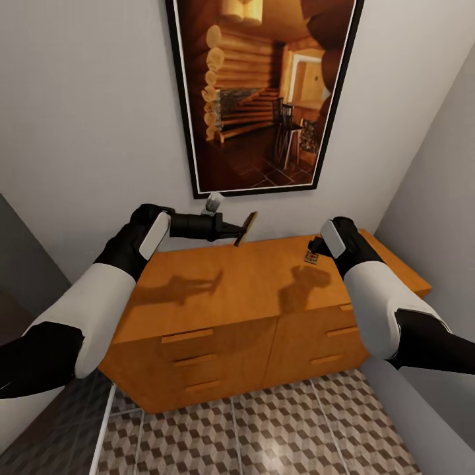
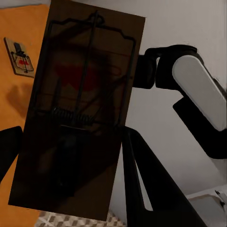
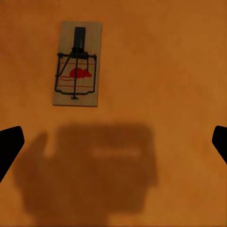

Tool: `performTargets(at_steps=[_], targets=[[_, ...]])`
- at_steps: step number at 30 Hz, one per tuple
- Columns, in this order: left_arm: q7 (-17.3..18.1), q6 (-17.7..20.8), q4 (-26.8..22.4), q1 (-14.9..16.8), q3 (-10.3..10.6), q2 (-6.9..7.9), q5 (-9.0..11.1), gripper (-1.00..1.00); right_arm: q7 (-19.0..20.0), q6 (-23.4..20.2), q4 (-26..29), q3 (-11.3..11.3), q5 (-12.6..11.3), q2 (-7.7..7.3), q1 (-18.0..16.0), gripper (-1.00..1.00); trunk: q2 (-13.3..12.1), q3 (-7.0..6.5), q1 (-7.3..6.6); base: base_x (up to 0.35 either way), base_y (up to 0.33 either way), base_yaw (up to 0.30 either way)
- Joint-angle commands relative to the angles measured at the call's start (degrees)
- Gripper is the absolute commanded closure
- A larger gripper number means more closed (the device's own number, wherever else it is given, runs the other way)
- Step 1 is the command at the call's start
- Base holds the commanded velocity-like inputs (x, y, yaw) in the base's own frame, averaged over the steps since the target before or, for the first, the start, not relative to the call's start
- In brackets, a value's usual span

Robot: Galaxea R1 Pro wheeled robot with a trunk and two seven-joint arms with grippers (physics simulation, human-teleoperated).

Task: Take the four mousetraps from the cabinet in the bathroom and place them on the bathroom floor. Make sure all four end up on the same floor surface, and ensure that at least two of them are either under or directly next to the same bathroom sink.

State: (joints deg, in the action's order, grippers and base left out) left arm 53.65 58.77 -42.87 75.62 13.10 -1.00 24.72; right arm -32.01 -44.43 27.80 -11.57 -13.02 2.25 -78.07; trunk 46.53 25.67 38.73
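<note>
One mousetrap (image 2: 78,118) in left claw (image 1: 243,230); another mousetrap (image 3: 77,63) flat on cabinet (image 1: 218,284).

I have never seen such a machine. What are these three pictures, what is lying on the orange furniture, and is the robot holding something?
This is a simulated two-armed robot. The large picture comes from its head camera, looking down at a cabinet on the tiled bathroom floor. The other two come from cameras on its wrists. The left gripper is shut on a mousetrap, lifted above the cabinet; the left wrist view shows it close up. A second mousetrap lies flat on the cabinet top, and the open right gripper is over it. A framed picture hangs on the wall.
</note>
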Motion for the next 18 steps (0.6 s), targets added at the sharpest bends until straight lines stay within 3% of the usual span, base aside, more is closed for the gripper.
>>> performTargets(at_steps=[1, 18], targets=[[0.3, 0.01, -0.38, 0.05, 0.05, 0.02, -0.29, 1.0, -0.52, 0.06, -0.04, -0.15, -0.6, 0.04, -0.05, -1.0, 0.05, 0.07, 0.01, 0.0, 0.0, 0.0], [0.41, 0.03, -2.04, 0.05, 0.0, -0.05, -0.2, 1.0, -0.28, 0.34, -0.39, -0.12, -0.68, 0.04, -0.04, -1.0, 0.05, 0.07, 0.01, 0.0, 0.0, 0.0]])
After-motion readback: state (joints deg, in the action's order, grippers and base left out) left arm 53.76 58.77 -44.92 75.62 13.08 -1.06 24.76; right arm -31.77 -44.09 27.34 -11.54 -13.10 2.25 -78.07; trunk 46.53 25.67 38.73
